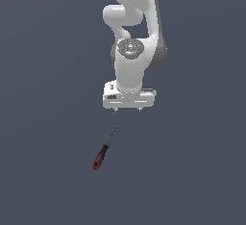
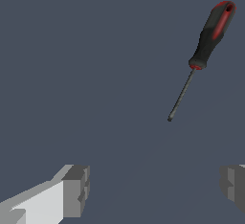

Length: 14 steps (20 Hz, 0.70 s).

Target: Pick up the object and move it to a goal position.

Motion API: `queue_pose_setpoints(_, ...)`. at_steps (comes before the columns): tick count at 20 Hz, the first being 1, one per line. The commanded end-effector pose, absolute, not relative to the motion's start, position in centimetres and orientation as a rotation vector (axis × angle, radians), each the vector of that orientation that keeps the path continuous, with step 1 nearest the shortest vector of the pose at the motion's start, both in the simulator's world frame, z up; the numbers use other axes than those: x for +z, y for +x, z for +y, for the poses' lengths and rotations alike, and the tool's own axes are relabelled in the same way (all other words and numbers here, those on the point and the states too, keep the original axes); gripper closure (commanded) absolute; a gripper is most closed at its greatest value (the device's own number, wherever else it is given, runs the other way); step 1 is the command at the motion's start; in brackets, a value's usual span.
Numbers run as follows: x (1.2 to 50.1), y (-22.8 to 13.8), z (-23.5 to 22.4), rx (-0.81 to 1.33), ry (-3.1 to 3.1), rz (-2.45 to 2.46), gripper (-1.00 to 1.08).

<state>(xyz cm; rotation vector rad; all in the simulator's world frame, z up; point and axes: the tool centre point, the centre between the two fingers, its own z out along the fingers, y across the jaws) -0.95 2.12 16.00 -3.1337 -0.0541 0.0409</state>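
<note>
Screwdriver [image 1: 102,153] lying on the dark surface [image 1: 43,123] in the lower middle of the exterior view, below the tool [image 1: 128,109] and apart from it. Tool fingers [image 2: 76,191] spread wide, holding nothing. Arm upright, wrist pointing straight down.

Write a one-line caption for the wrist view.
Open gripper with grey fingertips spread wide, apart from the small red-and-black-handled screwdriver with thin dark shaft lying on the dark grey surface.

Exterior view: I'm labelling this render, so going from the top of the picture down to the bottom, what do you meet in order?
White robot arm → gripper, wide open and empty → screwdriver's thin dark shaft → its red-and-black handle, lying on the plain dark surface.
</note>
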Motion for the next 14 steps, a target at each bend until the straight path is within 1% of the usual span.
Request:
queue_pose_setpoints(1,16.0,-0.9,2.1,0.041,-3.134,-0.054,-0.92)
queue_pose_setpoints(4,16.2,-0.9,2.8,0.038,-3.129,-0.064,-0.92)
queue_pose_setpoints(9,17.2,-0.9,5.5,0.029,-3.109,-0.101,-0.92)
queue_pose_setpoints(14,17.2,-0.9,5.6,0.029,-3.109,-0.102,-0.92)
